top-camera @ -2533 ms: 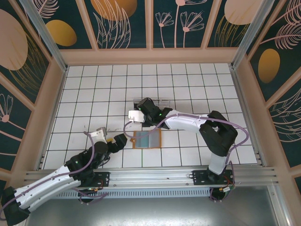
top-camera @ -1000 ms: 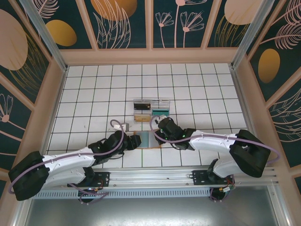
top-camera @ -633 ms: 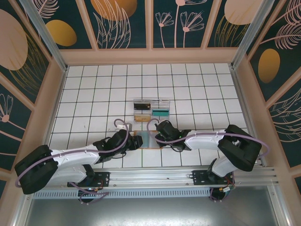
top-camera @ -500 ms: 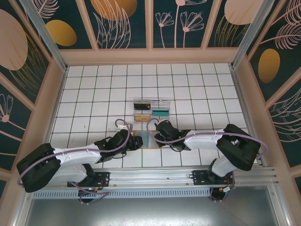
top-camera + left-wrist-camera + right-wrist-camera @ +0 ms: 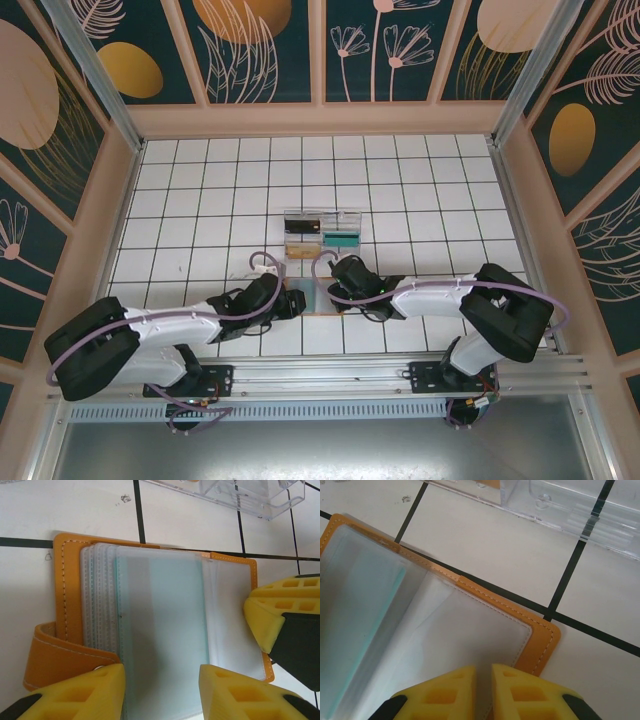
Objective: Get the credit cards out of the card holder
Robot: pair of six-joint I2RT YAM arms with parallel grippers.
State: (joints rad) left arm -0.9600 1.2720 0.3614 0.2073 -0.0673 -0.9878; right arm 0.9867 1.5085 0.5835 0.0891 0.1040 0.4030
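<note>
**Asker:** Where is the card holder?

**Describer:** The card holder [image 5: 312, 297] lies open on the white tiled table [image 5: 200, 200], near the front edge and between the two arms. It is orange leather with pale stitching, and it is fanned with clear plastic sleeves [image 5: 102, 595]. A clear plastic tray [image 5: 322, 232] sits just behind it, apart from it.

**Asker:** Are any cards visible?

**Describer:** In the left wrist view, a pale teal card [image 5: 165, 645] shows inside the topmost sleeve. The sleeve to its right looks blank white. An orange closing strap [image 5: 60, 662] curls out at the holder's lower left corner.

**Asker:** What is the left gripper doing?

**Describer:** The left gripper [image 5: 160, 695] is at the holder's near edge with its yellow fingers partly open. The teal card's sleeve lies in the gap between them. One finger rests by the strap.

**Asker:** And the right gripper?

**Describer:** The right gripper [image 5: 484, 687] is over the holder's right page, close to its stitched outer corner. Its fingers are pressed almost together, with only a thin slit between them. I cannot tell whether they pinch the sleeve. From the left wrist, one of its yellow fingertips [image 5: 267, 615] touches the holder's right edge.
</note>
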